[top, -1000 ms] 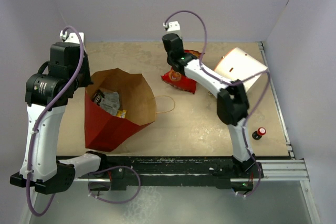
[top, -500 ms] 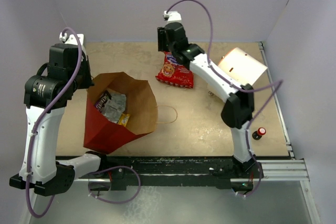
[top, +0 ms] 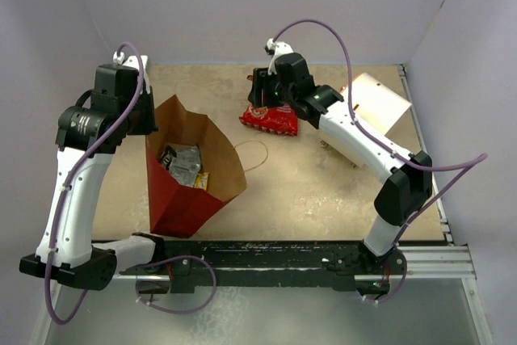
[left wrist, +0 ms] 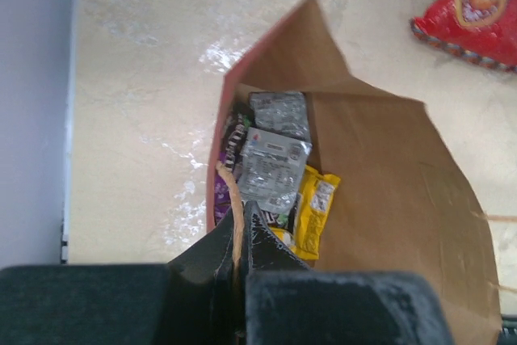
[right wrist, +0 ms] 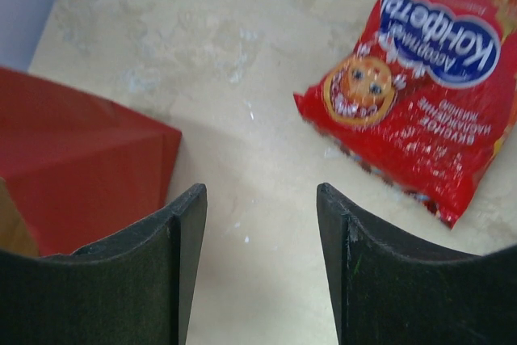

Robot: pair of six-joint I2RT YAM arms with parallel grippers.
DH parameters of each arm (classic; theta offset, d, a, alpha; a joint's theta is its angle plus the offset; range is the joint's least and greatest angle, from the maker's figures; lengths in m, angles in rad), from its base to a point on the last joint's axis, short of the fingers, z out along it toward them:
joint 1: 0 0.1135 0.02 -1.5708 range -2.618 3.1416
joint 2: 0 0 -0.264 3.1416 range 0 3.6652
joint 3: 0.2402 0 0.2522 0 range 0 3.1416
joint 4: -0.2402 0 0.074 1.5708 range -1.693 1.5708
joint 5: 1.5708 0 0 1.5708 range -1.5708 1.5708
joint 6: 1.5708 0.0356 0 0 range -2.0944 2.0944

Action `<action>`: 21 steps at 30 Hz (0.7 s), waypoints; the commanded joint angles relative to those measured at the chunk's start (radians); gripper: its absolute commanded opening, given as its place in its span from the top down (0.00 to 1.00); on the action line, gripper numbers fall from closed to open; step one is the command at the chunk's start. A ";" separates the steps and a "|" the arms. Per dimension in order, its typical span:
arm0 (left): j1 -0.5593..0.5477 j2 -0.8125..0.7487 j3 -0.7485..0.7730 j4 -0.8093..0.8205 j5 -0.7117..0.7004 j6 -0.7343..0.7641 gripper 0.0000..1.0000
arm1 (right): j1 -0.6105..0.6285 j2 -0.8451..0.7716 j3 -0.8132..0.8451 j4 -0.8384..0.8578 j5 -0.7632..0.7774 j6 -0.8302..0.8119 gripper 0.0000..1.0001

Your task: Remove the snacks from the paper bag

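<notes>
The paper bag (top: 174,199), red outside and brown inside, stands open at the left. My left gripper (top: 149,119) is shut on a thin brown strip at the bag's near rim (left wrist: 229,191). Inside the bag lie two silver foil packs (left wrist: 279,115) (left wrist: 273,169) and a purple and a yellow candy packet (left wrist: 313,217); they also show in the top view (top: 184,163). The red cookie bag (top: 269,116) lies on the table behind the paper bag. My right gripper (top: 260,90) is open and empty, above the table between the cookie bag (right wrist: 420,94) and the paper bag (right wrist: 73,167).
A white cylinder (top: 376,103) lies at the back right, beside my right arm. One loop handle (top: 254,155) lies on the table to the right of the bag. Walls close in the left, back and right sides.
The cookie bag has been left on the table and my right gripper has moved off it, open. My left arm has shifted right and slightly down, drawing the paper bag with it.
</notes>
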 commanded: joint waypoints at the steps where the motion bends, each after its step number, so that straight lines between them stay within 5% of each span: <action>1: -0.003 0.028 0.128 0.026 -0.222 -0.043 1.00 | 0.003 -0.080 -0.013 0.003 -0.019 0.021 0.40; 8: -0.003 0.049 0.159 0.056 -0.646 0.077 1.00 | 0.002 -0.124 -0.020 -0.003 -0.024 0.029 0.40; 11: -0.002 -0.018 0.060 0.248 -0.655 0.261 1.00 | 0.003 -0.153 -0.053 0.002 -0.026 0.027 0.40; 15: -0.004 -0.111 -0.067 0.488 -0.476 0.396 1.00 | 0.003 -0.194 -0.103 0.014 -0.022 -0.001 0.40; 21: -0.003 -0.087 -0.145 0.487 0.119 0.383 1.00 | 0.003 -0.243 -0.179 0.050 -0.018 -0.082 0.39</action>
